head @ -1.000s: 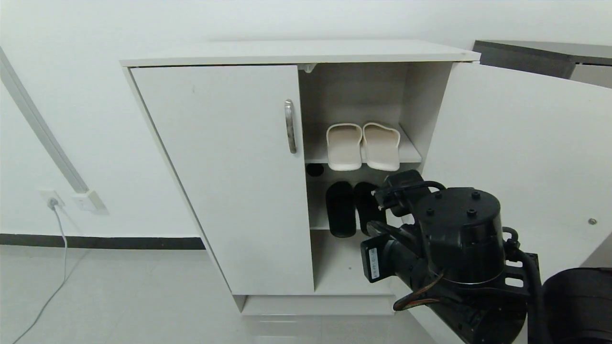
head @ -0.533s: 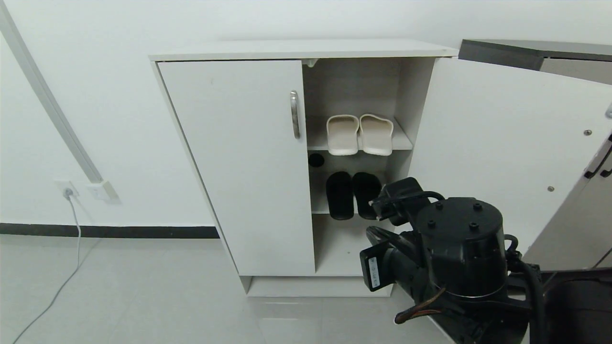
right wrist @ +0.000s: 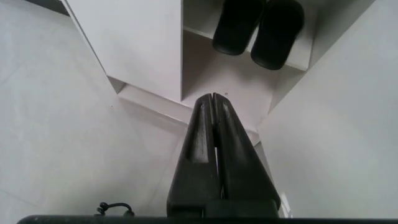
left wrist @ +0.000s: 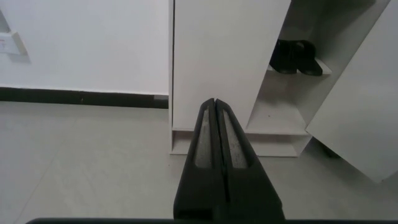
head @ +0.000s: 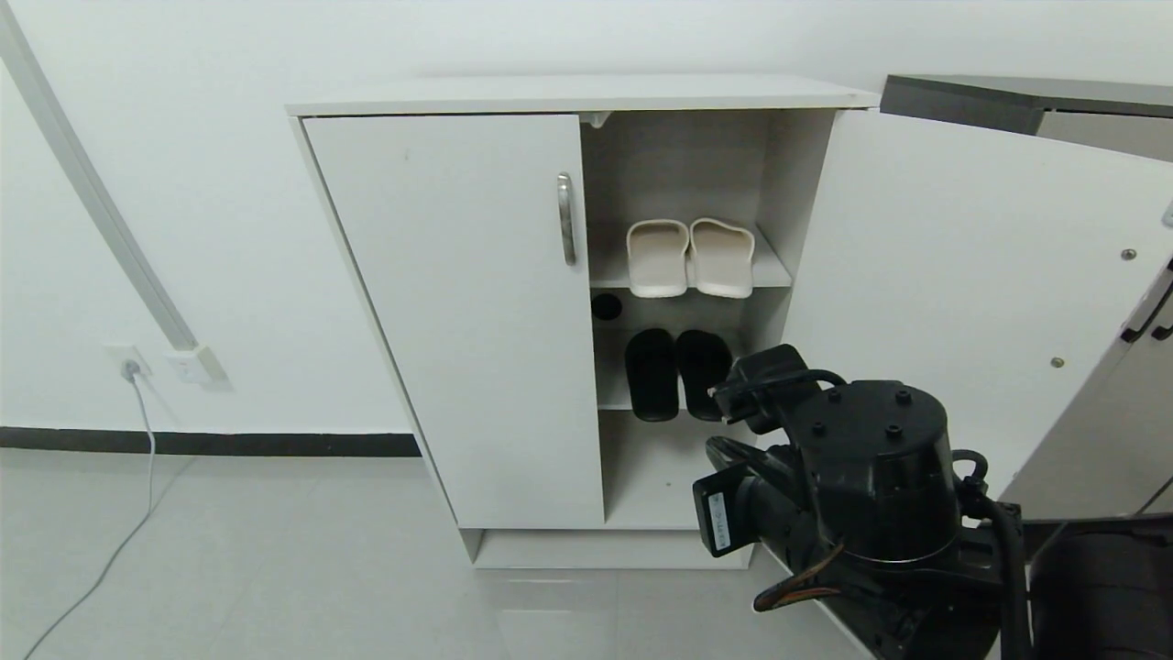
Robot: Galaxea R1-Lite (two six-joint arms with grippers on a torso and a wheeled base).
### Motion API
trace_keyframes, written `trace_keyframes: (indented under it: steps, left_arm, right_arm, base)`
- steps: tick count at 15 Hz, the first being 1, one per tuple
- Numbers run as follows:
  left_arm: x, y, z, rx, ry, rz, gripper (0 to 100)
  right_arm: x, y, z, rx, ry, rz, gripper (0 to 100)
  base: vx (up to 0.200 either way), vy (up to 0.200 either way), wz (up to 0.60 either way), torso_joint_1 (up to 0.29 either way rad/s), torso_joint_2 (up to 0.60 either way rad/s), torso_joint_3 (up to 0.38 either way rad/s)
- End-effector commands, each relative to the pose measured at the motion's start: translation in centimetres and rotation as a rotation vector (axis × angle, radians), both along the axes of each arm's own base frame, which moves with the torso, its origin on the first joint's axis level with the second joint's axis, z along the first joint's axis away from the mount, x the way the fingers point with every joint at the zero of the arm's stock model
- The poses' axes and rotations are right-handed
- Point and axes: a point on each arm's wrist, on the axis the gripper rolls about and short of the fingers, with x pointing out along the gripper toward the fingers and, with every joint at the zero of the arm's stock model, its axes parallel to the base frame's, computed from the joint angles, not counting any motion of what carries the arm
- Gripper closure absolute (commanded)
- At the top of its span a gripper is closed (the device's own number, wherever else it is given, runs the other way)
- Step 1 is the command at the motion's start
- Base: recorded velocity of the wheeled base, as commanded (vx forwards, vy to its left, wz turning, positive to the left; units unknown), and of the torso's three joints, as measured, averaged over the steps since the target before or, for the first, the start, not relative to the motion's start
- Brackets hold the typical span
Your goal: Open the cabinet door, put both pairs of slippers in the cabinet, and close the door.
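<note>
The white cabinet (head: 568, 93) has its left door (head: 467, 312) closed and its right door (head: 962, 266) swung wide open. A cream pair of slippers (head: 689, 257) lies on the upper shelf. Below it a black pair (head: 676, 371) rests on the middle shelf, toes inward. My right arm (head: 861, 477) hangs in front of the open half, below the black pair. In its wrist view the right gripper (right wrist: 213, 99) is shut and empty, above the bottom shelf (right wrist: 230, 78), with the black slippers (right wrist: 258, 25) beyond. The left gripper (left wrist: 214, 104) is shut and empty, low before the cabinet's base.
A metal handle (head: 565, 220) sits on the closed door. A wall socket with a hanging cable (head: 128, 371) is at the left, under a slanted conduit. Grey furniture (head: 1026, 101) stands behind the open door. Open tiled floor (head: 229, 568) lies to the left.
The head camera has pulled back from the cabinet, so the whole picture shifted. Slippers and doors kept their places. My right arm has barely moved.
</note>
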Motion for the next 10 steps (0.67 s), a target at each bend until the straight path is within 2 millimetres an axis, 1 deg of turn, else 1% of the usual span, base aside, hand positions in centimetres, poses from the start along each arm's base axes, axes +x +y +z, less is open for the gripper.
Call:
trace_keyframes:
  steps: [1,4,7,8,10]
  left_arm:
    - [0.0,0.0,-0.02,0.0,0.001,-0.001,100]
    - [0.0,0.0,-0.02,0.0,0.001,0.001,100]
    - [0.0,0.0,-0.01,-0.001,0.0,-0.001,100]
    - [0.0,0.0,-0.01,-0.001,0.0,-0.001,100]
    - [0.0,0.0,-0.01,0.0,0.0,-0.001,100]
  right_arm:
    - [0.05,0.11,-0.22,-0.005,0.004,0.001,100]
    - [0.08,0.15,-0.4,-0.011,0.007,0.001,100]
    - [0.08,0.15,-0.4,-0.012,0.007,0.0,100]
    - [0.08,0.15,-0.4,-0.012,0.007,0.0,100]
    - [0.08,0.15,-0.4,-0.012,0.007,0.0,100]
  base:
    - [0.0,0.0,0.0,0.0,0.0,0.0]
    - [0.0,0.0,0.0,0.002,-0.02,-0.009]
    - [0.0,0.0,0.0,0.009,-0.17,-0.295]
    - [0.0,0.0,0.0,0.041,-0.35,-0.378]
    - [0.0,0.0,0.0,0.054,-0.58,-0.364]
